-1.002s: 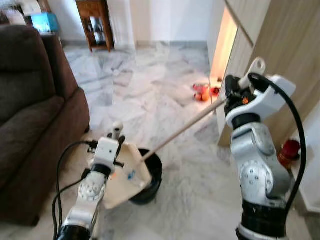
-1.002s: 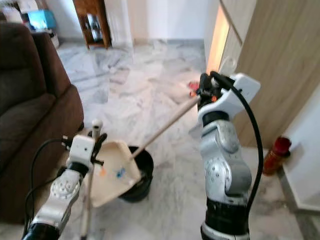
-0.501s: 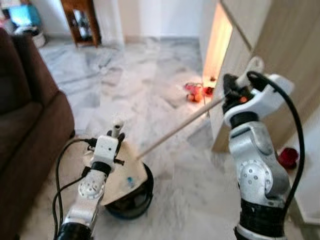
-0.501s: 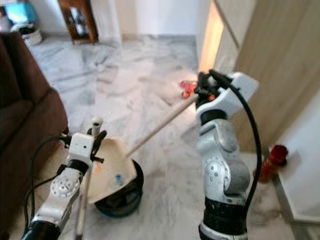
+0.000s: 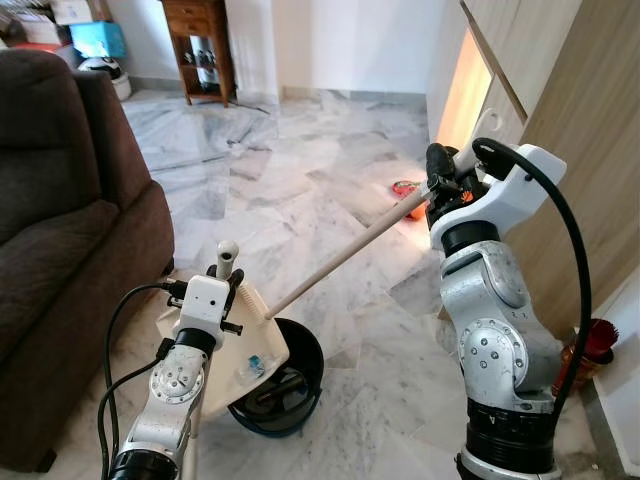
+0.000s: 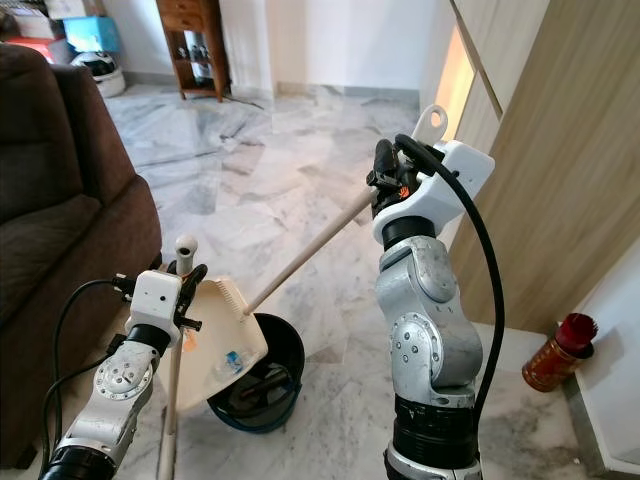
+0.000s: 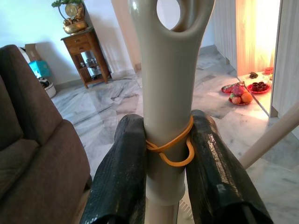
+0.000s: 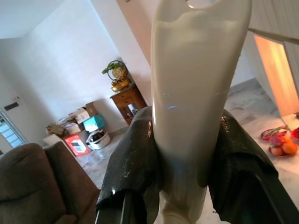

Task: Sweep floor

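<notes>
A brown sofa (image 5: 60,230) is sitting along the robot's left, on a marble floor (image 5: 300,190). A black bin (image 5: 285,390) is standing on the floor just in front of the robot. The cream dustpan (image 6: 222,340) is tilting over the bin's rim, the upright broom handle (image 7: 170,93) clamped between the left gripper's (image 7: 169,158) fingers (image 7: 124,172), an orange rubber band (image 7: 170,148) looped around it. The right gripper (image 8: 184,154) is raised at chest height, its fingers (image 8: 135,158) squeezing the dustpan's handle (image 5: 345,255), which is slanting down to the dustpan.
</notes>
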